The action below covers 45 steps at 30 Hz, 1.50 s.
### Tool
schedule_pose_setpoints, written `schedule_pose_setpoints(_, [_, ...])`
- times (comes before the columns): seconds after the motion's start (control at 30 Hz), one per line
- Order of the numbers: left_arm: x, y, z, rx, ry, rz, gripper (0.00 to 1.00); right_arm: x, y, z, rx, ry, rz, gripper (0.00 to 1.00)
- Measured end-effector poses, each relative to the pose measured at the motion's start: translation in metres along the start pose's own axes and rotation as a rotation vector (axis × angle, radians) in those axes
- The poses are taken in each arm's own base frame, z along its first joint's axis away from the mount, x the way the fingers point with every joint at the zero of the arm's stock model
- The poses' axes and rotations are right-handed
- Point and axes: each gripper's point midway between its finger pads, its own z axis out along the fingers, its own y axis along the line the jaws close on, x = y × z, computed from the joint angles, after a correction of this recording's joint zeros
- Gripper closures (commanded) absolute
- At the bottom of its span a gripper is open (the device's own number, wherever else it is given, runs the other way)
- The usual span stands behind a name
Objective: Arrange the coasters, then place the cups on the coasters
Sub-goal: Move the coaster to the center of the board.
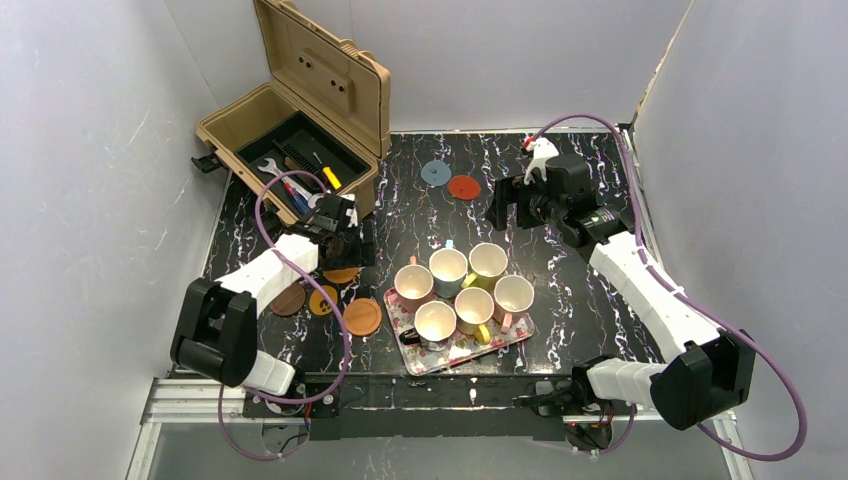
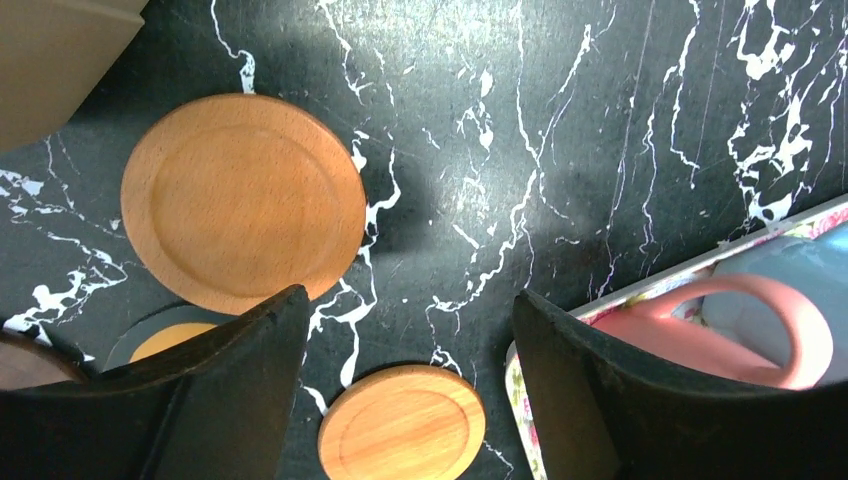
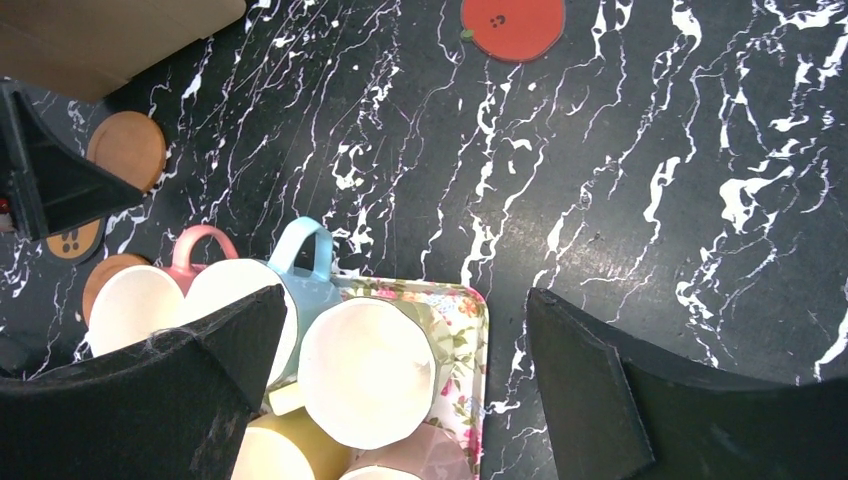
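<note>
Six cups stand packed on the floral tray [image 1: 519,338]; the right wrist view shows a pink cup [image 3: 130,300], a blue cup [image 3: 312,285] and a cream cup [image 3: 365,370]. A blue-grey coaster [image 1: 435,173] and a red coaster [image 1: 463,187] lie at the back. At the left lie a dark brown coaster [image 1: 288,299], a yellow-orange coaster [image 1: 323,300] and two orange coasters [image 1: 362,316] [image 2: 243,200]. My left gripper [image 2: 410,293] hovers open over the table between the two orange coasters, holding nothing. My right gripper [image 3: 407,292] hangs open above the bare table behind the tray.
An open tan toolbox [image 1: 300,130] with tools stands at the back left, close behind my left gripper [image 1: 345,245]. White walls close in the table on three sides. The tray's edge [image 2: 520,400] lies just right of the left fingers.
</note>
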Motion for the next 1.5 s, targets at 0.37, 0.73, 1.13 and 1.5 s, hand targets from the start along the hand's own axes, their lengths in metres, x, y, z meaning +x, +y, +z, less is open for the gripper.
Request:
schedule_pose_setpoints(0.37, [-0.014, -0.003, 0.021, -0.017, -0.042, 0.035, 0.27, 0.032, -0.003, 0.017, -0.013, 0.068, 0.021, 0.01])
schedule_pose_setpoints(0.73, [-0.03, -0.018, 0.037, 0.027, -0.091, 0.055, 0.28, 0.035, -0.001, 0.024, -0.033, 0.072, 0.041, 0.01])
schedule_pose_setpoints(1.13, [-0.014, -0.011, 0.033, -0.057, -0.094, 0.124, 0.3, 0.037, 0.0, 0.027, -0.039, 0.079, 0.047, 0.01])
schedule_pose_setpoints(1.5, [-0.017, -0.019, -0.005, -0.085, -0.142, 0.295, 0.28, 0.043, 0.003, 0.03, -0.059, 0.089, 0.069, 0.01])
